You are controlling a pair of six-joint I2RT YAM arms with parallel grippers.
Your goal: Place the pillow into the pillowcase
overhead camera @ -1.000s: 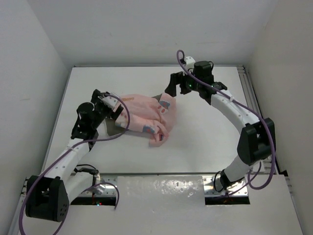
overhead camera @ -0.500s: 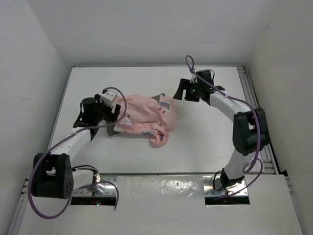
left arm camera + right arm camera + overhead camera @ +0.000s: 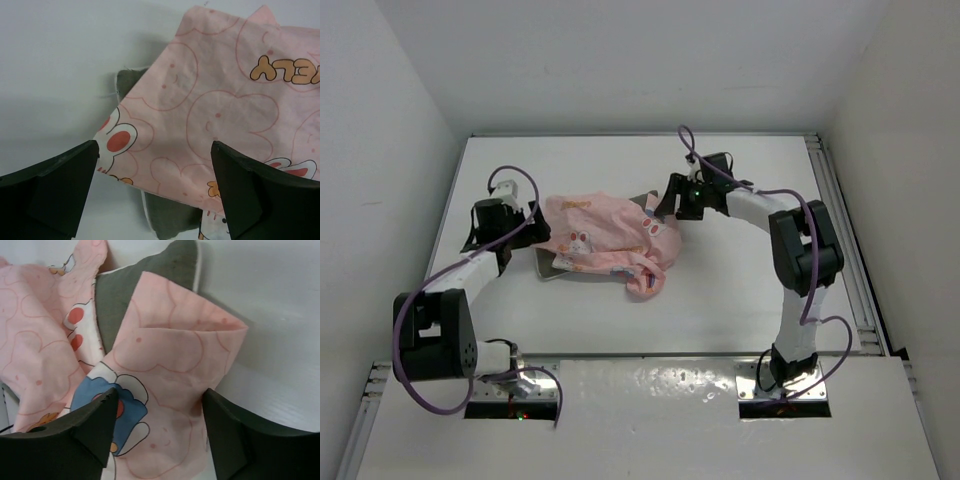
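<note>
Both end effectors [image 3: 154, 146] [image 3: 160, 392], jaws apart.

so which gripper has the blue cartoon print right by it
The right gripper: its wrist view shows a blue figure on the pillowcase beside its open fingers, while the left gripper has no blue in view.

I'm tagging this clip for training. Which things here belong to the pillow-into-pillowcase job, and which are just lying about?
Belong to the job:
the pillowcase
the pillow, partly covered by it

Not part of it:
the table
the metal rail along its right edge
</note>
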